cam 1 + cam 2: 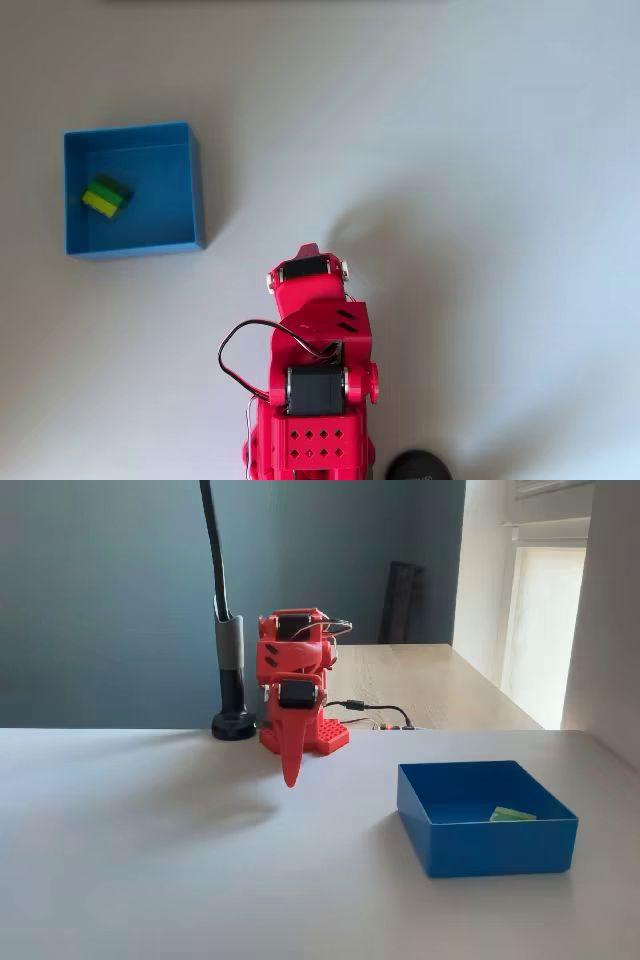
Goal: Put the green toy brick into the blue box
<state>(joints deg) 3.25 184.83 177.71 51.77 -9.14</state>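
The green toy brick [106,196] [513,814] lies on the floor of the blue box [196,180] [480,845], near its left wall in the overhead view. The red arm is folded back over its base, well apart from the box. My gripper [290,776] hangs pointing down at the table in the fixed view, fingers together and holding nothing. From overhead the gripper tip [308,250] pokes out just beyond the folded wrist.
A black lamp or camera stand [232,680] rises beside the arm's base; its round foot [417,467] shows at the bottom edge of the overhead view. The white table [450,150] stretches around the box and arm.
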